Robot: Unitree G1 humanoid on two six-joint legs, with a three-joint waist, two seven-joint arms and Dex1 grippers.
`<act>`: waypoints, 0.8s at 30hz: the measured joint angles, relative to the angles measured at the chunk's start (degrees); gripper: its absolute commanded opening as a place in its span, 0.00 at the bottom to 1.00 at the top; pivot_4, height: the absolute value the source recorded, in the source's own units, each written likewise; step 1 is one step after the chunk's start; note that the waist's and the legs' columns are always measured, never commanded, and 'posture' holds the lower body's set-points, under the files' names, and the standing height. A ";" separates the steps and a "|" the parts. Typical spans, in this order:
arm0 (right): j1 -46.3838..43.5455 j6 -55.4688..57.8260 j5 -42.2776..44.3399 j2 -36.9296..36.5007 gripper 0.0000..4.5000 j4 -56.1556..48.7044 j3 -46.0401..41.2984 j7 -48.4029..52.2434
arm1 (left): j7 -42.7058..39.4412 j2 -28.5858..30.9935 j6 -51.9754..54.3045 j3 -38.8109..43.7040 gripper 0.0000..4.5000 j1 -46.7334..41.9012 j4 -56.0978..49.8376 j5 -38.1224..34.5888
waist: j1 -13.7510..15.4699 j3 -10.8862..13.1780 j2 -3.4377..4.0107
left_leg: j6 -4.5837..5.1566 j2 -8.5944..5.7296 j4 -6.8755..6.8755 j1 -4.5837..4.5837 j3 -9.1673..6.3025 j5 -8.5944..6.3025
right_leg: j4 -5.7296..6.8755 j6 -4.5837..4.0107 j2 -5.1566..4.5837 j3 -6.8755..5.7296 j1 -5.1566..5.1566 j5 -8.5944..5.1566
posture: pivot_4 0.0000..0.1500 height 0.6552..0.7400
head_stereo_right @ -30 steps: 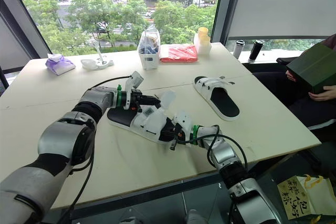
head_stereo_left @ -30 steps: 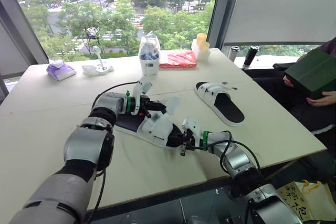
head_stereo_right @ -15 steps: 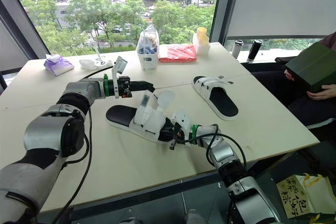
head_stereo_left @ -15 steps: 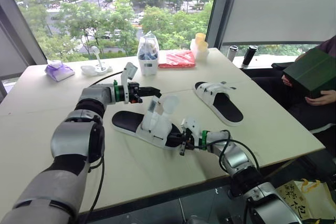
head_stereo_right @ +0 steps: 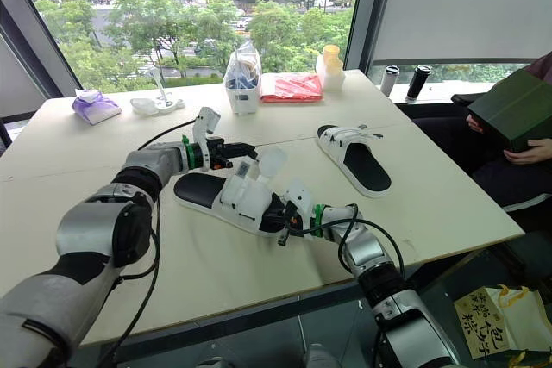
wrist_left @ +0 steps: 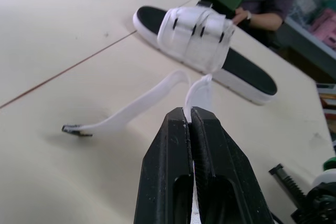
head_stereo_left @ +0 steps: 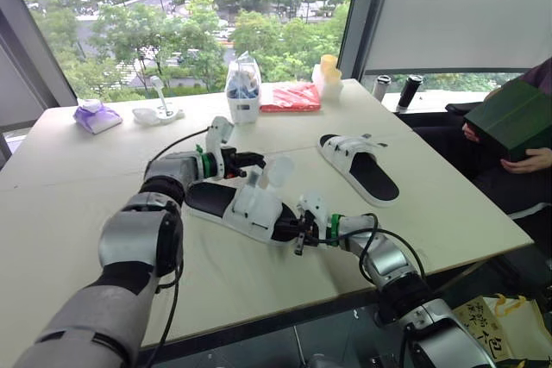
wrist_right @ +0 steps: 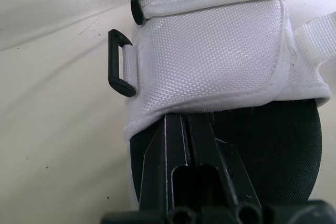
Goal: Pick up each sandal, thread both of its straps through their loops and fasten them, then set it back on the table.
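The near sandal (head_stereo_left: 250, 209), black sole with a white upper, lies mid-table with its loose straps raised. My left gripper (head_stereo_left: 260, 159) hangs just above it, shut on a white strap (wrist_left: 198, 92). A second loose strap (wrist_left: 142, 106) trails on the table. My right gripper (head_stereo_left: 291, 232) is shut on nothing at the sandal's near end, both fingers on the black footbed at the edge of the white upper (wrist_right: 210, 51). A black loop (wrist_right: 121, 62) sticks out from the upper's side. The other sandal (head_stereo_left: 360, 165) lies farther right, its straps closed across it.
Along the table's far edge stand a clear bag of items (head_stereo_left: 245, 88), a red packet (head_stereo_left: 291, 96), a purple pack (head_stereo_left: 99, 115), a white holder (head_stereo_left: 159, 109), a yellow-topped cup (head_stereo_left: 329, 75) and two dark bottles (head_stereo_left: 412, 90). A person with a green box (head_stereo_left: 513, 118) sits at right.
My left gripper rose and drew back from the sandal, then dropped closer to it again. The right gripper and the sandal's sole have stayed put.
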 measured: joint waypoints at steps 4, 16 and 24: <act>0.77 0.01 0.00 0.01 0.00 -0.92 0.00 -0.85 | 4.27 -0.91 -1.92 -1.27 0.02 2.08 0.70 2.30 | 0.07 -0.01 0.01 | 0.00 0.00 0.00 0.01 0.00 0.00 | 0.00 0.00 0.00 0.00 0.02 0.00 | 1.00 1.00; 1.59 0.03 0.00 -0.11 0.00 -2.13 -0.01 -1.79 | 8.34 -0.36 -4.28 1.36 0.99 1.73 0.99 2.22 | 0.11 -0.02 0.00 | 0.00 0.00 -0.01 -0.02 0.00 0.00 | -0.01 0.03 0.00 -0.01 -0.01 0.01 | 1.00 1.00; 1.84 0.39 -0.01 -0.52 0.00 -3.68 -0.21 -2.33 | -6.87 8.62 2.17 5.86 0.99 0.17 -2.95 -4.30 | 0.14 0.08 0.11 | -0.01 -0.01 -0.03 -0.07 0.02 0.00 | -0.02 -0.01 -0.02 -0.01 -0.03 -0.03 | 1.00 1.00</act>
